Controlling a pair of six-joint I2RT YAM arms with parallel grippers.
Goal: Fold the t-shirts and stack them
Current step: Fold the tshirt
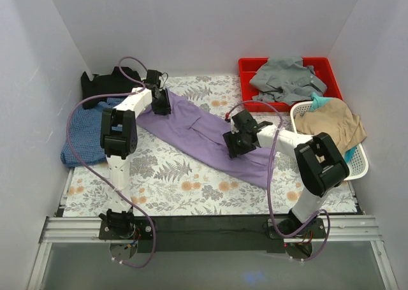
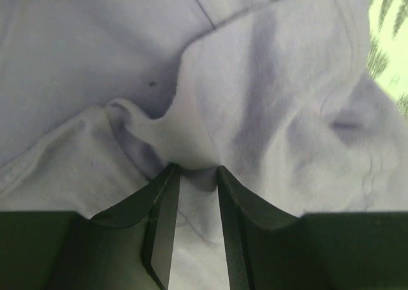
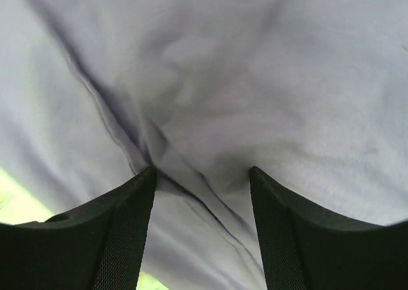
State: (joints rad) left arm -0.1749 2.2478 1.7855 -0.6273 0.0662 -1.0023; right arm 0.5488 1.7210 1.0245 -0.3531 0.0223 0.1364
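Note:
The lilac-purple t-shirt point(image 1: 197, 134) lies bunched in a long diagonal band across the floral table, from back left to front right. My left gripper point(image 1: 160, 104) is at its back-left end; in the left wrist view point(image 2: 196, 169) the jaws stand narrow with a pucker of lilac cloth point(image 2: 268, 79) pinched between them. My right gripper point(image 1: 234, 146) is down on the shirt's middle; in the right wrist view point(image 3: 203, 170) it is open wide, with a crease of cloth point(image 3: 210, 99) between the fingers. The black t-shirt point(image 1: 105, 83) and the blue checked t-shirt point(image 1: 86, 134) lie at the left.
A red bin point(image 1: 331, 73) with a grey garment point(image 1: 287, 79) stands at the back right. A white basket point(image 1: 357, 166) with a tan garment point(image 1: 331, 121) stands at the right. White walls close in the left, back and right sides.

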